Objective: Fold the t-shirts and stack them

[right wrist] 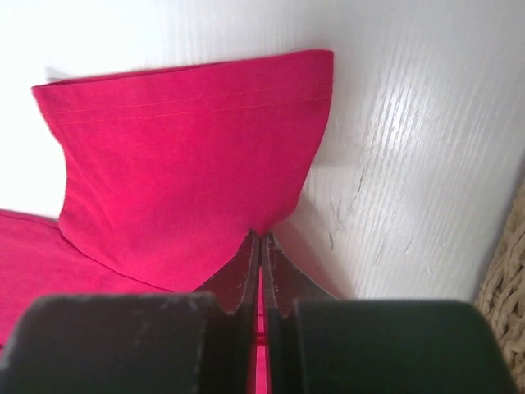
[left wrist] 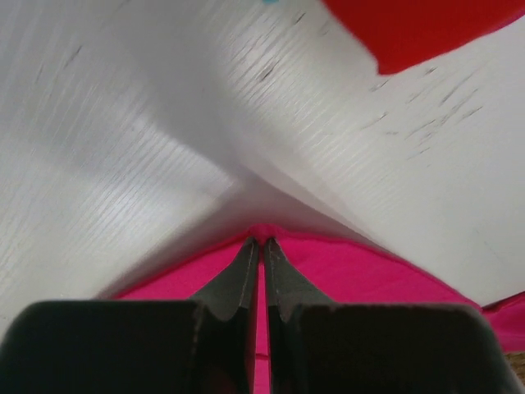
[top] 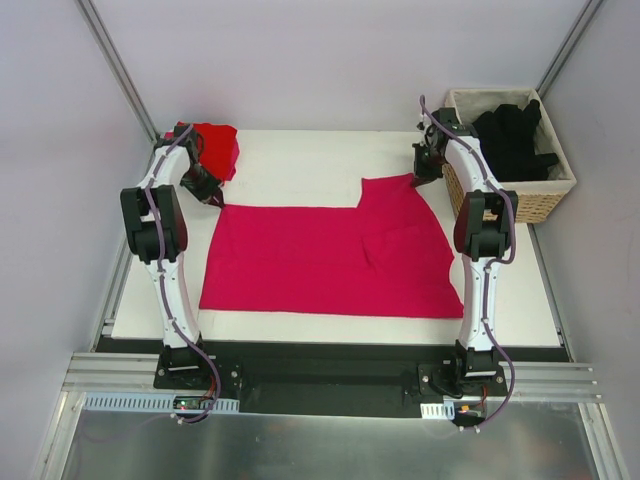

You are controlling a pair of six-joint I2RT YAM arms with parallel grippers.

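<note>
A magenta-pink t-shirt (top: 330,258) lies spread flat across the white table, with a sleeve sticking up at its far right. My left gripper (top: 212,200) is shut on the shirt's far left corner; the left wrist view shows pink cloth (left wrist: 369,275) pinched between the closed fingers (left wrist: 244,271). My right gripper (top: 420,178) is shut on the far right sleeve (right wrist: 189,156), its fingertips (right wrist: 271,263) clamped on the cloth's edge. A brighter red t-shirt (top: 215,145) sits folded at the far left corner. Black t-shirts (top: 512,135) fill the basket.
The woven wicker basket (top: 545,198) stands at the far right corner, just beside my right arm, and its weave (right wrist: 504,295) shows in the right wrist view. White walls and metal rails enclose the table (top: 300,155).
</note>
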